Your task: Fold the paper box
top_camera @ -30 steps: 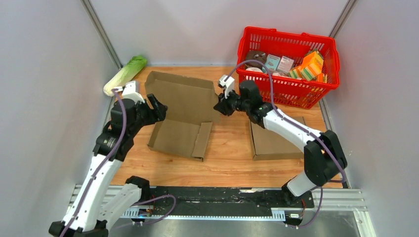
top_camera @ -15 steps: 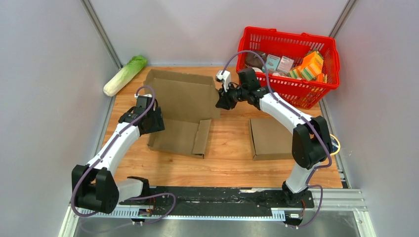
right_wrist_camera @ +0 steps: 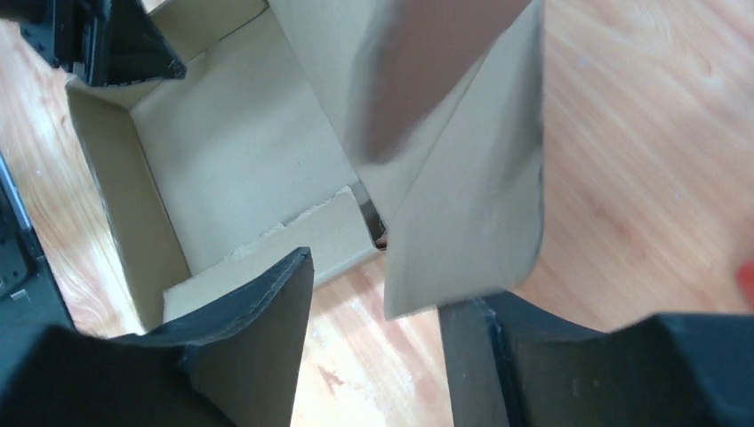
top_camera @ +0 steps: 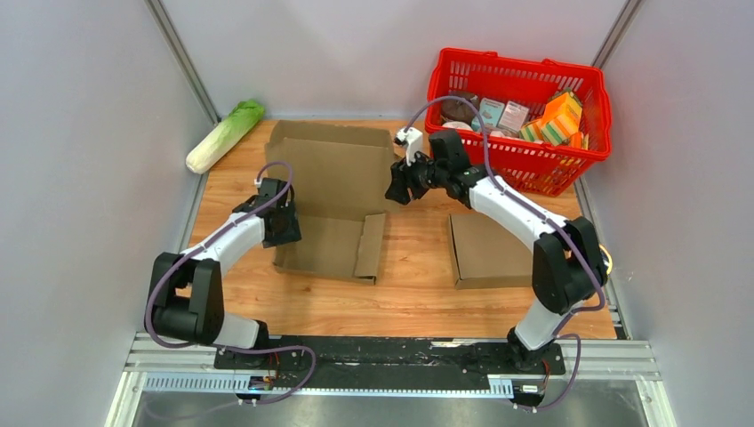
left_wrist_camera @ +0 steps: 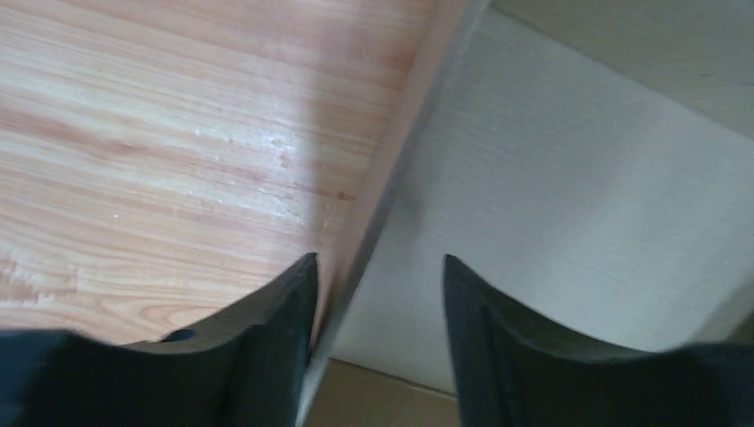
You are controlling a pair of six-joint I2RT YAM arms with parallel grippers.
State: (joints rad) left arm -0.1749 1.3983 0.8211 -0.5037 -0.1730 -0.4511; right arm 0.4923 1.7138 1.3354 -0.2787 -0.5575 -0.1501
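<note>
Cardboard box [top_camera: 329, 245] sits mid-table [top_camera: 418, 289], its lid [top_camera: 333, 169] raised behind it. My left end effector [top_camera: 283, 227] straddles its left wall, jaws apart; my right end effector [top_camera: 397, 189] hangs open at the lid's right flap [right_wrist_camera: 462, 222]. A flat box [top_camera: 493, 251] lies under the right arm, with a red basket [top_camera: 525, 169] beyond it and a cabbage [top_camera: 225, 135] far left.

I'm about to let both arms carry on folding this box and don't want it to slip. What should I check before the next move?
1. Left gripper straddles the left wall of the tray: ok, the wall edge sits between its fingers.
2. Left gripper clamped on that wall: not ok, jaws apart.
3. Right gripper grips the lid's side flap: not ok, the flap sits ungripped between open jaws.
4. Lid closed over the tray: not ok, it stands open.
5. Spare flat box apart from the work: ok.
</note>
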